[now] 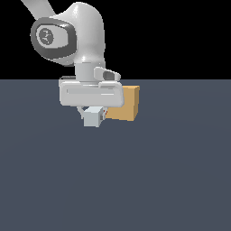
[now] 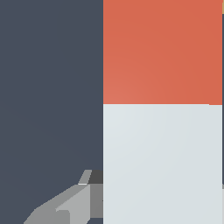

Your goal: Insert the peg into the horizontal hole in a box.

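The peg (image 1: 92, 117) hangs just above the dark floor with my gripper (image 1: 93, 111) shut on it; only its pale grey-white end shows in the exterior view. Behind it, toward the exterior view's right, stands the tan box (image 1: 125, 103), partly covered by my hand. The hole is hidden from this side. In the wrist view the peg (image 2: 162, 131) fills most of the picture, its orange-red half (image 2: 162, 50) leading away from the camera and its white half nearer. One grey finger (image 2: 70, 203) shows beside the white half. A thin tan sliver of the box (image 2: 222, 6) shows at the peg's far corner.
A flat dark blue-grey floor (image 1: 135, 180) spreads across the scene. The white arm (image 1: 72, 36) rises above the hand toward the exterior view's left.
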Controlling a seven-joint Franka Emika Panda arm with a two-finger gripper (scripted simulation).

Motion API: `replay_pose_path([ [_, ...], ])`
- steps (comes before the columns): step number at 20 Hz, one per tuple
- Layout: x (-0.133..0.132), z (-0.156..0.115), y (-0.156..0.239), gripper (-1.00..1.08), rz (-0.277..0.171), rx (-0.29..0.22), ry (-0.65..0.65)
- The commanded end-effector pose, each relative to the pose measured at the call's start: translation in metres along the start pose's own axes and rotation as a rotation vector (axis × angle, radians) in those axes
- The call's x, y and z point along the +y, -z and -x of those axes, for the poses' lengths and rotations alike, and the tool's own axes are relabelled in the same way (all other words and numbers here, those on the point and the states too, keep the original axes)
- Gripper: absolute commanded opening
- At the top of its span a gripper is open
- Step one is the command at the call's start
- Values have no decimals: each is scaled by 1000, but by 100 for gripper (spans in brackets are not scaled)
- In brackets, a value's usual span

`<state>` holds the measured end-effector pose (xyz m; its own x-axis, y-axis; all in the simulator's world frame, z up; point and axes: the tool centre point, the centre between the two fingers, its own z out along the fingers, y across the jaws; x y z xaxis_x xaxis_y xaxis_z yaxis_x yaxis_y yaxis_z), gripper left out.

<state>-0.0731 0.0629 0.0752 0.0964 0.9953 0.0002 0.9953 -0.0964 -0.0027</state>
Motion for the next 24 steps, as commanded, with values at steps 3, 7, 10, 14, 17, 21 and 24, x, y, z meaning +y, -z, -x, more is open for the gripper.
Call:
replay_pose_path([
  [3,6,-20,9,-100,3,1,-84],
  [7,12,-34,14,-100,3,0,-143],
  [10,15,-42,17,-100,3,0,-178],
  [14,19,-49,20,-100,3,0,-211],
  [17,21,-52,21,-100,3,0,-225],
  [21,22,-53,21,-100,3,0,-230],
  [24,20,-53,19,-100,0,-1,-229],
])
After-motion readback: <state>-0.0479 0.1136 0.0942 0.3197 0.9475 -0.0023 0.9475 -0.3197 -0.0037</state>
